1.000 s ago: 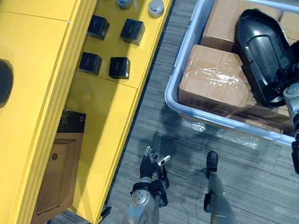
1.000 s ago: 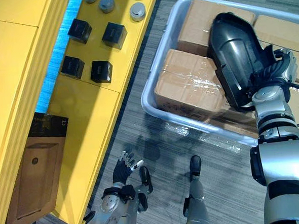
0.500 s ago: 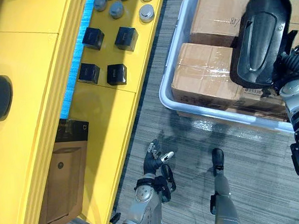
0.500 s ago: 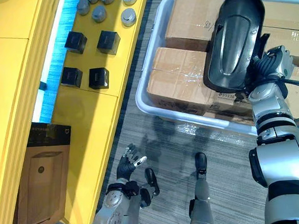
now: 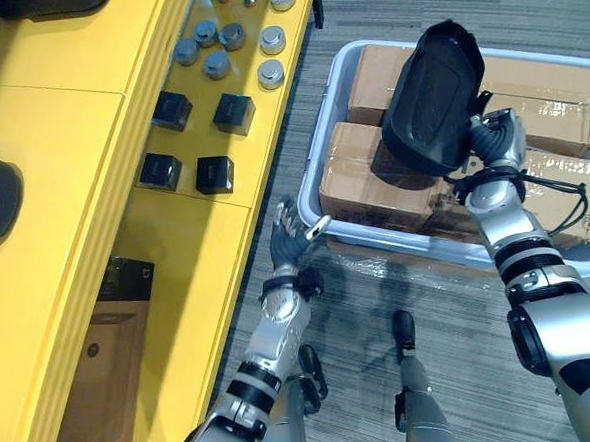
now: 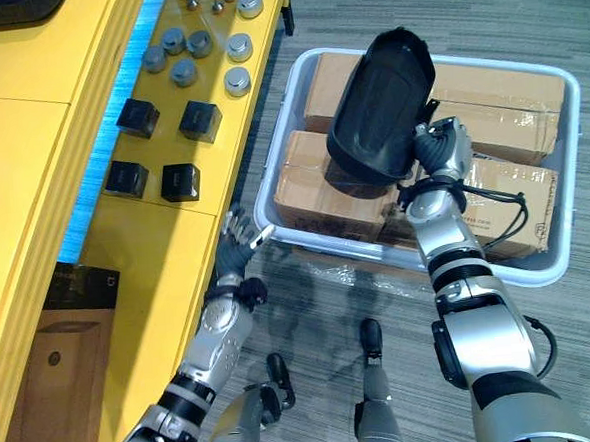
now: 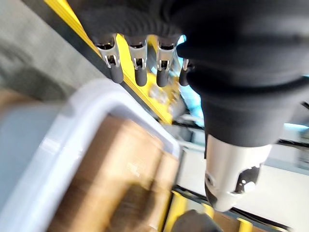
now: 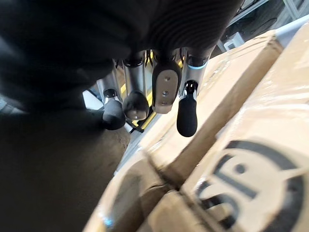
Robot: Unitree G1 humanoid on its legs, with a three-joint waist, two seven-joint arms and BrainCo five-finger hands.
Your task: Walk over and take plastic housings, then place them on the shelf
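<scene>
probably a workshop or stockroom: yellow shelf (image 5: 59, 125) of metal parts (image 5: 271, 74), grey tub (image 6: 576, 164) of taped cartons (image 5: 357, 172), carpeted floor (image 5: 562, 4).

Glossy black plastic housing (image 5: 434, 97) stands tilted above brown cartons (image 5: 357, 177).

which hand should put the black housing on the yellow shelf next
Right. The right hand grips the black housing above the grey bin; the left hand hangs open and empty between the yellow shelf and the bin.

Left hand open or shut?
Open: the left hand has straight, spread fingers and holds nothing, near the grey bin.
</scene>
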